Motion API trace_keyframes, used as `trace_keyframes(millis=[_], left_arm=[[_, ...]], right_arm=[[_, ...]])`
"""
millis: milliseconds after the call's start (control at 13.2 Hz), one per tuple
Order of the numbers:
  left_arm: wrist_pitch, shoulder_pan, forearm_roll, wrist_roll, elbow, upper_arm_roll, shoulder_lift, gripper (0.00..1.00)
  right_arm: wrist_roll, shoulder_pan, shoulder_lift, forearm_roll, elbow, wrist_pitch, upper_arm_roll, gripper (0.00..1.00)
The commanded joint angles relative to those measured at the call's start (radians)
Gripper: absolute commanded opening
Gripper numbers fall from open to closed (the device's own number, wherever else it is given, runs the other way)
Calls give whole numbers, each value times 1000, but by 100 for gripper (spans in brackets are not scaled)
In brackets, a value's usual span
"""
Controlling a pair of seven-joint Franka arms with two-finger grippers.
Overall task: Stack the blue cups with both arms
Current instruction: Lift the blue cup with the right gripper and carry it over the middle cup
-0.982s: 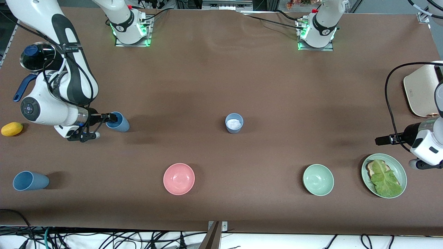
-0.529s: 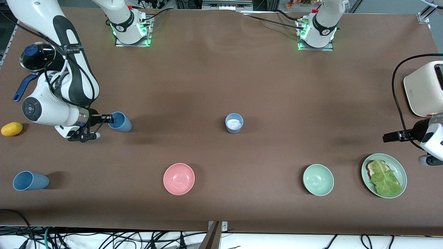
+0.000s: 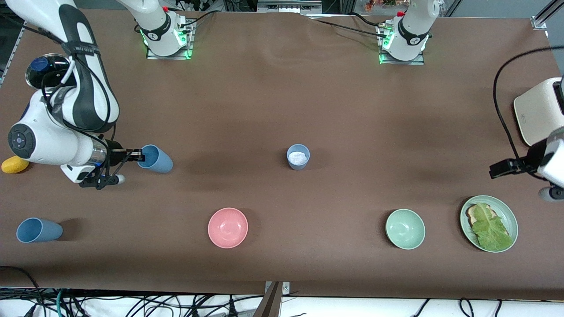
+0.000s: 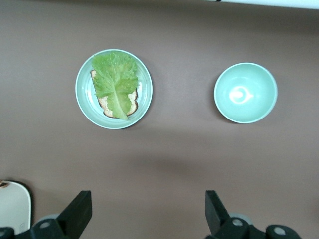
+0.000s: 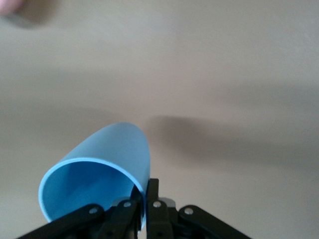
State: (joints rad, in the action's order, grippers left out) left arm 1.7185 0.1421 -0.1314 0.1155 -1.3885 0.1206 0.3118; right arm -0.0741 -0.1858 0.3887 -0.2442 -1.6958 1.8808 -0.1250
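At the right arm's end of the table we see 1 blue cup [image 3: 38, 230] standing close to the front camera. Farther from the camera than that cup, a yellow fruit [image 3: 13, 164] lies partly hidden by the right arm, and a dark pan with a blue knob [image 3: 44, 70] sits farther from the camera again.

The right gripper [image 3: 137, 155] has its fingers pinched tight on the rim of a 2nd blue cup [image 3: 156, 159], 1 finger inside the mouth and 1 outside; in the right wrist view that cup [image 5: 97, 179] tilts away from the pinching fingers [image 5: 149, 199], and we cannot tell whether it touches the table.

Near the table's middle a paler blue cup [image 3: 298, 156] stands upright with something white inside. Nearer the camera sit a pink bowl [image 3: 228, 227] and, toward the left arm's end, a pale green bowl [image 3: 405, 228], then a green plate [image 3: 511, 215] with toast and a lettuce leaf.

The left gripper [image 3: 500, 168] hangs over bare table near that plate, jaws spread wide and holding nothing, as its wrist view shows [image 4: 148, 214]. A cream toaster [image 3: 537, 115] stands at the table's edge.
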Motion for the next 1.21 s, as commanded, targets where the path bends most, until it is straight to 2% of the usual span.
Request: trace_keyframes(millis=[0,151,227,302,378,529,604,756,982,1133], left_arm=[[50,-59,22,4,-209,-53,-163,100],[69,-82,29,0,-248,-55,-210,100],[60,-85,70,0,-247,-73,-223,100],[46,-85,158,-7,-248,-102,-224,100],[40,-94,211,-55,-248,-140,-224,100],[-5,-133,214,-234,-241,-199,-249,100],[-28,-143,210,-319,-234,-205,-257,100],[-36,-169,202,-387,-233,-208,-261,100],[-33,-179,202,-384,-233,-210,-254,100],[-28,-185,205,-314,-231,-210,-254,100]], right_arm=[[200,-105,2,-14,100,-89,-1,0],[412,-211,10,-14,166,-112,-1,0],[513,-271,24,-12,191,-112,-1,0],[613,-334,42,-10,215,-109,-1,0],[716,-392,61,-9,249,-104,-2,0],[900,-495,126,-4,350,-109,-4,0],[980,-535,165,-3,402,-109,-4,0],[1089,-590,228,0,479,-103,-5,0],[1180,-638,289,3,542,-86,-10,0],[1189,-638,314,3,574,-85,-10,0]])
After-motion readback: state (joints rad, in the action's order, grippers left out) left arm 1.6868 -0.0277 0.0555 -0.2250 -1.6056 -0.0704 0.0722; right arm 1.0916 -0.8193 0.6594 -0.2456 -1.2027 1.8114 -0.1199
